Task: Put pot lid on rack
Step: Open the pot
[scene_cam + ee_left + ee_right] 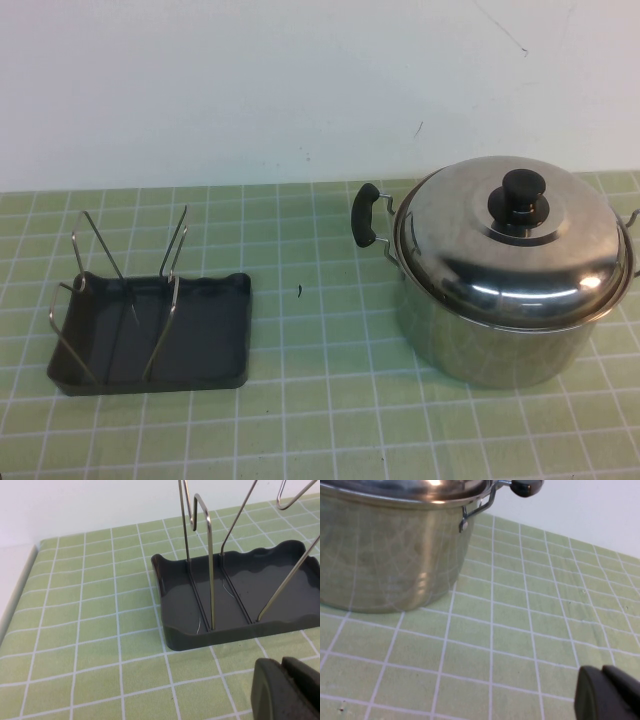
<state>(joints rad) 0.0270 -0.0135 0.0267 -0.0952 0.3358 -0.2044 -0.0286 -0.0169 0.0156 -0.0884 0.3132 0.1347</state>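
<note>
The pot lid [515, 235], shiny domed steel with a black knob [518, 195], sits on the deep steel pot [490, 340] at the right of the table. The rack [200, 335], a dark grey tray with bent wire prongs [100, 250], stands at the left with nothing in it. Neither gripper shows in the high view. In the left wrist view my left gripper [282, 664] is shut and empty, low over the mat just short of the rack [235, 595]. In the right wrist view my right gripper [601, 670] is shut and empty, apart from the pot [385, 555], whose lid edge [420, 487] shows.
A green mat with a white grid [320, 260] covers the table, with a white wall behind. The pot's black side handle [366, 215] sticks out toward the rack. A small dark speck [300, 292] lies between rack and pot.
</note>
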